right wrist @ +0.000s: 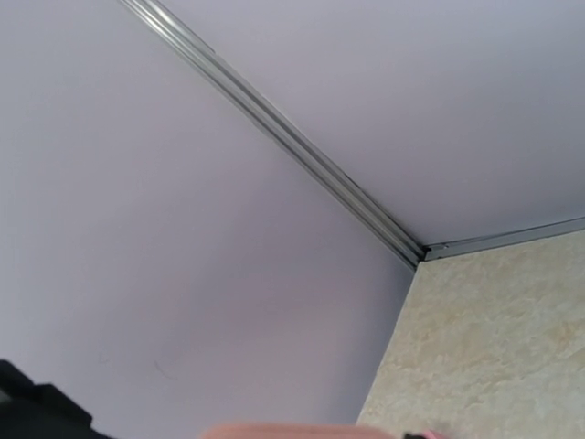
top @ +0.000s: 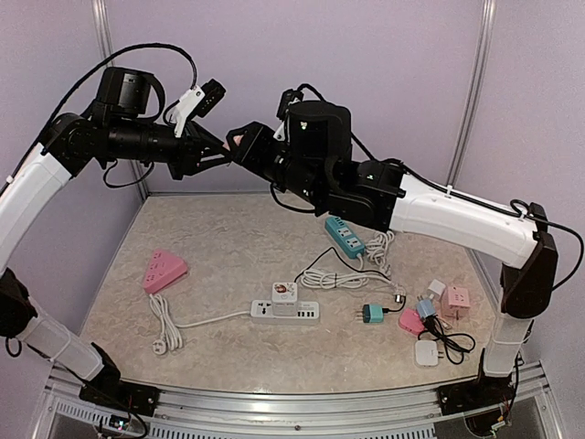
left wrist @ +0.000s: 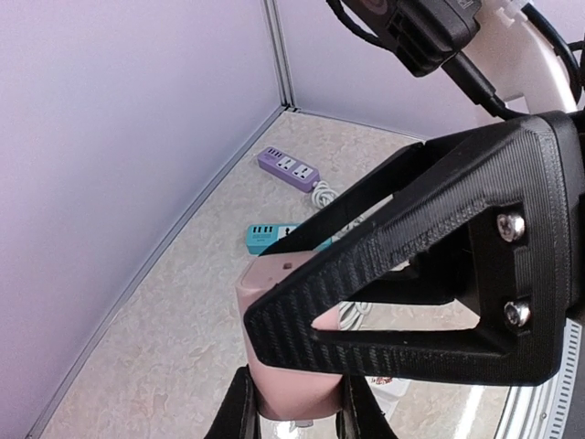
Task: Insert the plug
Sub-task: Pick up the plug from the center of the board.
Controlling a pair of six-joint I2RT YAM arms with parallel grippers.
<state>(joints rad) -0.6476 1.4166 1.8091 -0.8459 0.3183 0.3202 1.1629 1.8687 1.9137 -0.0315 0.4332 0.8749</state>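
Up above table (top: 228, 238), left end effector (left wrist: 294, 412) and right end effector (top: 242, 146) both clamping pink plug (left wrist: 270, 279); mistimed release maybe dropping it.

Lilac walls (right wrist: 183, 238), diagonal metal corner strip (right wrist: 274, 123), beige table (right wrist: 498, 347) lower right — pink object (right wrist: 292, 431) sliver at bottom.

A beige marbled table (top: 228, 247) carries a pink triangular power strip (top: 164, 272) at left. At centre lies a white power strip (top: 285, 312), its white cord (top: 164, 327) looping to the lower left. A teal power strip (top: 345, 237) and a coiled white cable (top: 352, 274) lie right of centre. A teal adapter (top: 373, 314), pink adapters (top: 455, 300) and a white adapter (top: 427, 353) cluster at lower right.
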